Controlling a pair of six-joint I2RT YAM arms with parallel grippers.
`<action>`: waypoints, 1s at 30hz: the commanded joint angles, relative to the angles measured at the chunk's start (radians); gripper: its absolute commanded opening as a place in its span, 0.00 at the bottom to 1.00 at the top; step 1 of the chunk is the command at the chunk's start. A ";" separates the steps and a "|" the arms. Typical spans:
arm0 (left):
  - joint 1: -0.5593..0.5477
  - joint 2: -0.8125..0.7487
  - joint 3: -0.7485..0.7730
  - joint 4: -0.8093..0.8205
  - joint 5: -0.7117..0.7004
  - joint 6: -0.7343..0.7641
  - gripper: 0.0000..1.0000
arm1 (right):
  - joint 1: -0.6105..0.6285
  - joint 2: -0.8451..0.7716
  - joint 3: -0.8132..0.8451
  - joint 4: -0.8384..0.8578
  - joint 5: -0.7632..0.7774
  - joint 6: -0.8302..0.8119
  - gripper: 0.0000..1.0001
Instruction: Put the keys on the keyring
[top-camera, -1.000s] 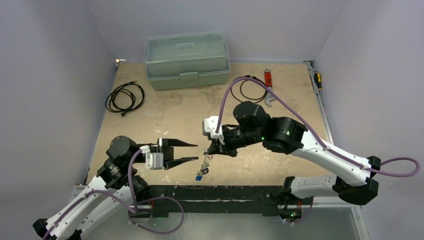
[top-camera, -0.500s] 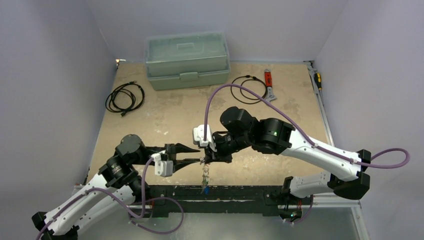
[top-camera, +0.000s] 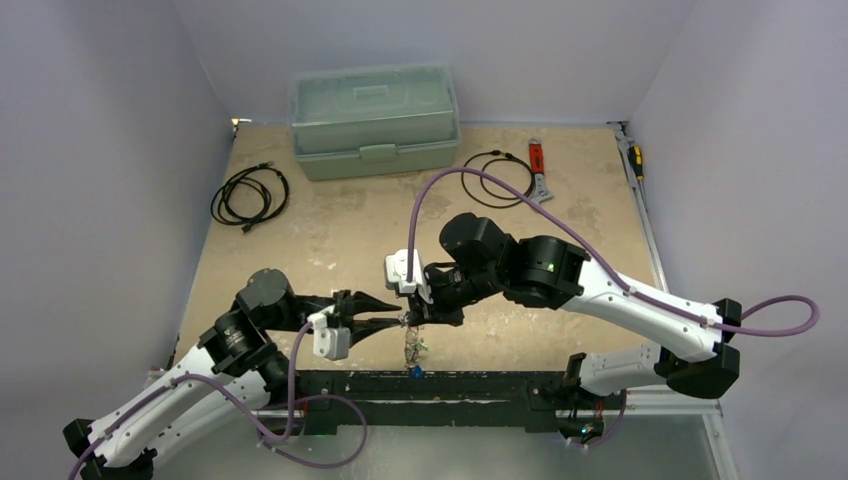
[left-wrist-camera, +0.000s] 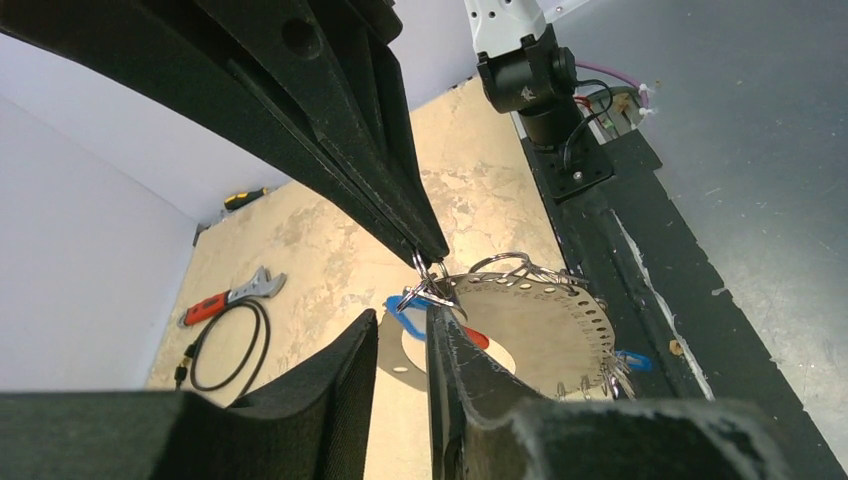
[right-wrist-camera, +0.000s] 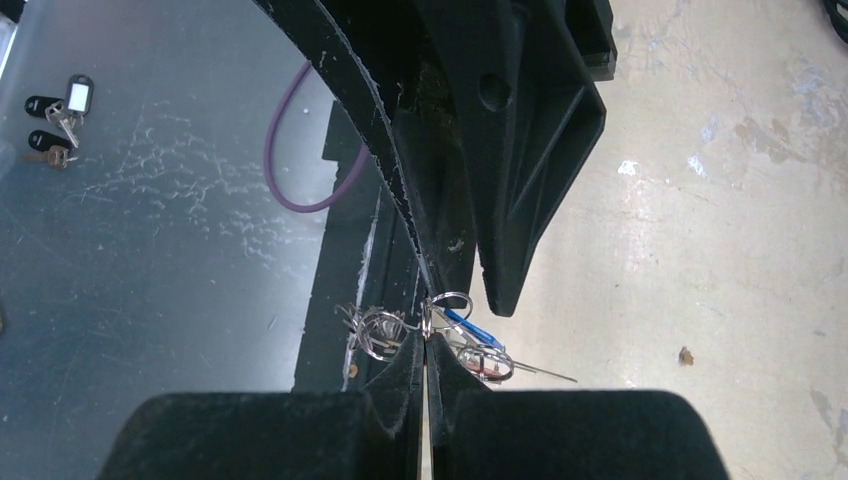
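My right gripper (top-camera: 408, 318) is shut on a thin silver keyring (right-wrist-camera: 451, 300) and holds it over the table's near edge. A bunch hangs from the keyring (top-camera: 411, 346): small rings (right-wrist-camera: 381, 331), a blue-headed key (right-wrist-camera: 466, 326) and a red-headed key (left-wrist-camera: 478, 340). A round perforated metal plate (left-wrist-camera: 545, 325) hangs with them. My left gripper (top-camera: 392, 316) is open, and its fingertips (left-wrist-camera: 436, 312) reach up to the ring at the right gripper's tip (left-wrist-camera: 432, 258). The ring touches one left finger. Nothing is between the left jaws.
A green toolbox (top-camera: 373, 120) stands at the back. A black cable coil (top-camera: 250, 195) lies at the left. A second cable (top-camera: 497, 175) and a red-handled wrench (top-camera: 537, 160) lie at the back right. A black frame rail (top-camera: 470, 385) runs along the near edge. Spare keys (right-wrist-camera: 55, 110) lie on the floor below.
My right gripper carried the bunch slightly toward the near edge, then held still. My left gripper moved down until its fingertips met the ring, and its jaws narrowed.
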 joint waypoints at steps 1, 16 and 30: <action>-0.005 -0.005 -0.017 0.029 0.025 0.013 0.21 | 0.003 0.009 0.060 0.019 -0.025 -0.006 0.00; -0.008 -0.026 -0.041 0.066 0.043 -0.001 0.13 | 0.003 0.028 0.073 0.032 -0.025 -0.009 0.00; -0.010 -0.083 -0.048 0.085 0.028 -0.025 0.00 | 0.003 -0.080 -0.013 0.230 0.024 0.043 0.00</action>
